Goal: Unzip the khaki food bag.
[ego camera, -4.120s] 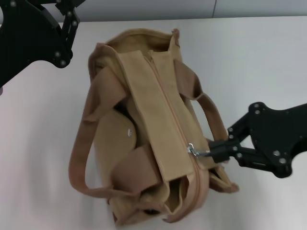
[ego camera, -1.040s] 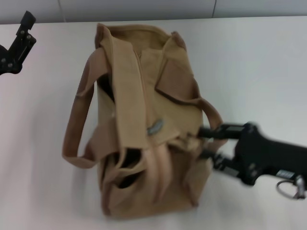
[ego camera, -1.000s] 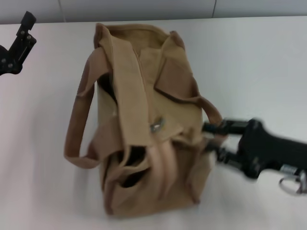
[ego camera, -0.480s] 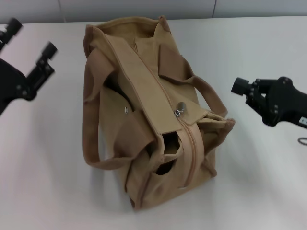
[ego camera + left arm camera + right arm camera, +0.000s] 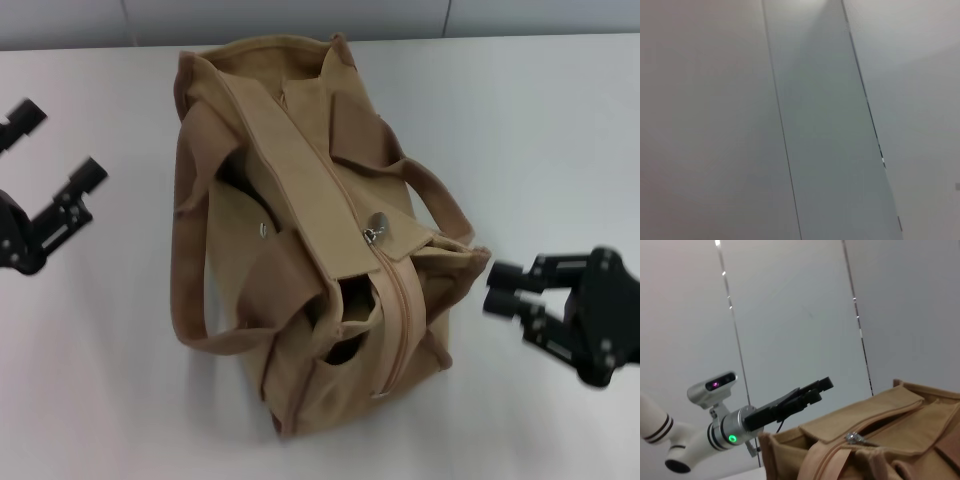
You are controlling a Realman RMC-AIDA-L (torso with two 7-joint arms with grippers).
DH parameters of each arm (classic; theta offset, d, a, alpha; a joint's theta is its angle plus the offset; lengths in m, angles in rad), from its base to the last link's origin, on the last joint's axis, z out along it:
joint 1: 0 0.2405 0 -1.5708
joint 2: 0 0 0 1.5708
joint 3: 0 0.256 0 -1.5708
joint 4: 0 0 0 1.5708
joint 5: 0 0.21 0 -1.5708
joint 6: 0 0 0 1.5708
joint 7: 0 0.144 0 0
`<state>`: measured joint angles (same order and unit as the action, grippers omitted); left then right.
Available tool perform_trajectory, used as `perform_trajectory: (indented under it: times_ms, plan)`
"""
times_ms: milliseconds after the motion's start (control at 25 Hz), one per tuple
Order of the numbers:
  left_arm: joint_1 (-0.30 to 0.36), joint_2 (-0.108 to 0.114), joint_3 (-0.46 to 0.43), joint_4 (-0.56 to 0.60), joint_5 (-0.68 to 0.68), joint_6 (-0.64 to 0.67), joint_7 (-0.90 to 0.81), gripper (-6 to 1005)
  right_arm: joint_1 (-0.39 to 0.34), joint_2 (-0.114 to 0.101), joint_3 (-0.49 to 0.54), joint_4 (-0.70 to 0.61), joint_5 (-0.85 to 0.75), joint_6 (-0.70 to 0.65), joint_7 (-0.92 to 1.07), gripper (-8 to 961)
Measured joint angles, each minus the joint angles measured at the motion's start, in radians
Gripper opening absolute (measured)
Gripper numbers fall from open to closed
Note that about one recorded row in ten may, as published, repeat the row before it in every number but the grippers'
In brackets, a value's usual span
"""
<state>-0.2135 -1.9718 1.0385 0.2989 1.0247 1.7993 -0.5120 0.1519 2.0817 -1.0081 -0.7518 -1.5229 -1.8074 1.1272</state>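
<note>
The khaki food bag (image 5: 300,190) lies on the white table in the head view, its handles flopped to both sides. Its metal zipper pull (image 5: 375,232) sits about midway along the top zipper, and a dark gap shows in the bag's near end. My right gripper (image 5: 497,288) hovers just right of the bag's near corner, nearly closed and holding nothing. My left gripper (image 5: 57,143) is far to the left, open and clear of the bag. In the right wrist view the bag (image 5: 880,415) and pull (image 5: 856,439) appear, with the left gripper (image 5: 824,385) beyond.
The white table (image 5: 560,120) spreads on all sides of the bag, with a grey panelled wall (image 5: 300,15) at its far edge. The left wrist view holds only wall panels (image 5: 830,125).
The right gripper let go of the bag, drew away, then dropped toward the bag's near right corner. The bag swung and settled. The left gripper shifted left and nearer.
</note>
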Motion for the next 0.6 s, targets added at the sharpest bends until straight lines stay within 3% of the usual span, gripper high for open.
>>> perform_trajectory:
  times_ms: [280,480,600]
  plan:
    - [-0.001,0.0,-0.008,0.0,0.008,0.0,0.001,716,0.021,0.01,-0.005,0.041,0.006,0.025,-0.037,271]
    - [-0.001,-0.003,-0.005,0.0,0.008,0.0,0.007,715,0.025,0.011,-0.006,0.049,0.049,0.045,-0.04,501]
    - [-0.001,-0.004,-0.007,0.0,0.008,-0.001,0.008,715,0.041,0.011,-0.021,0.067,0.054,0.052,-0.04,542]
